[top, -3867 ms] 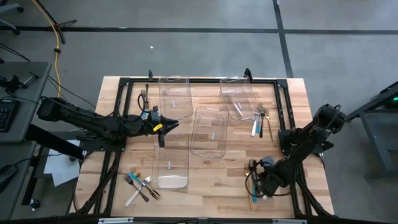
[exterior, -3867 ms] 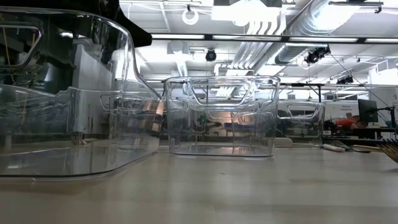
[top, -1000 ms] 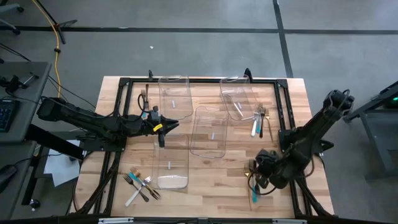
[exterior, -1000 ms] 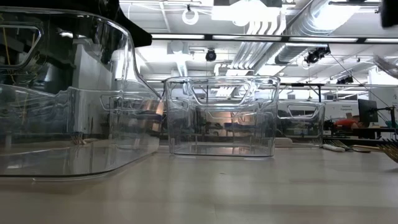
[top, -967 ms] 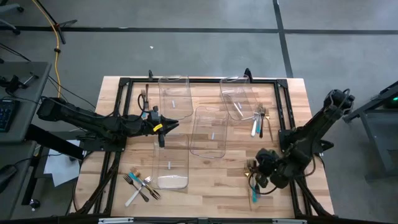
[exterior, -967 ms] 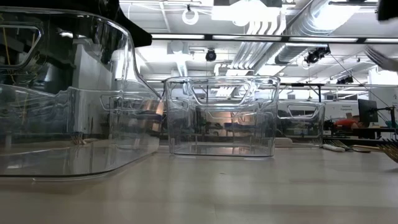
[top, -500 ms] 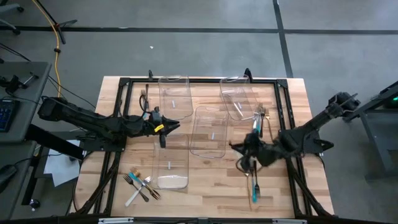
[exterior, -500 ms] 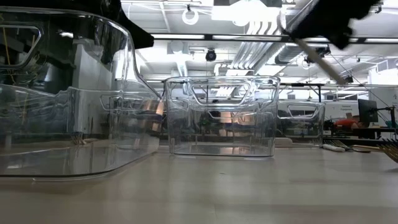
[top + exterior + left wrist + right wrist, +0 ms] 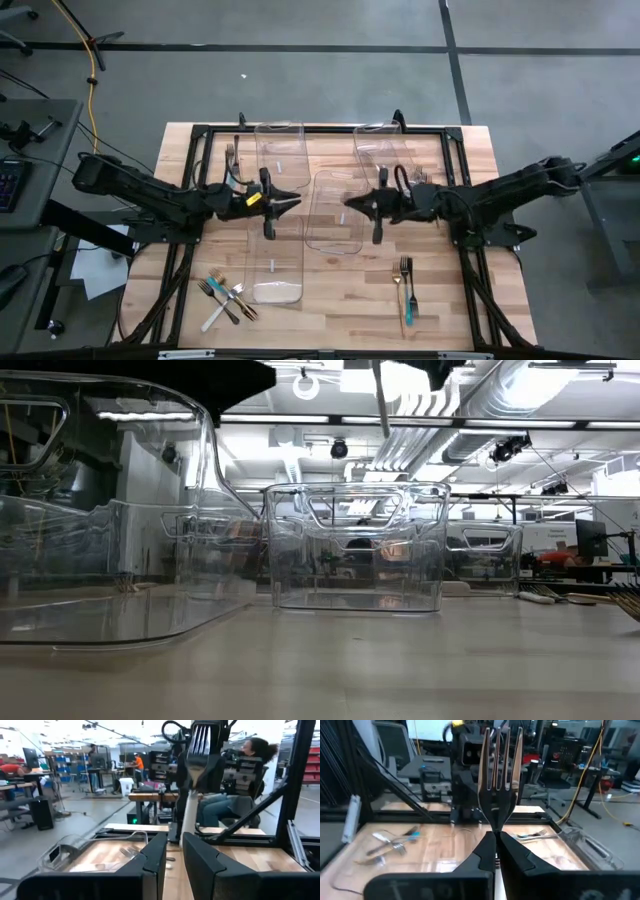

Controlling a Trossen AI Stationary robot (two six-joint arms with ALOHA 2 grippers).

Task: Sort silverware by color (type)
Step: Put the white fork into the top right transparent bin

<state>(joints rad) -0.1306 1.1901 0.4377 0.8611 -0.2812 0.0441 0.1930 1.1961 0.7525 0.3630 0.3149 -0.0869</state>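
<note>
From above, the left gripper (image 9: pixel 284 200) hangs over the top end of the near-left clear bin (image 9: pixel 274 262), at 9 o'clock from the table (image 9: pixel 340 310) centre, its fingers clamped on a fork (image 9: pixel 267 218). The right gripper (image 9: pixel 356 203) hangs over the right edge of the centre bin (image 9: pixel 335 210), holding a dark fork (image 9: pixel 377 228). Loose silverware lies at 7 o'clock (image 9: pixel 224 296), at 5 o'clock (image 9: pixel 404 285) and at 2 o'clock (image 9: pixel 421 182).

At table height, a slim utensil handle (image 9: pixel 381 400) hangs down at 12 o'clock above the centre bin (image 9: pixel 355 547).

In the left wrist view, the fingers (image 9: pixel 150 865) stand slightly apart around a pale handle whose silver fork head (image 9: pixel 202 742) points up.

In the right wrist view, the fingers (image 9: pixel 484 854) are pressed together on a dark fork (image 9: pixel 498 780) with tines upward.
</note>
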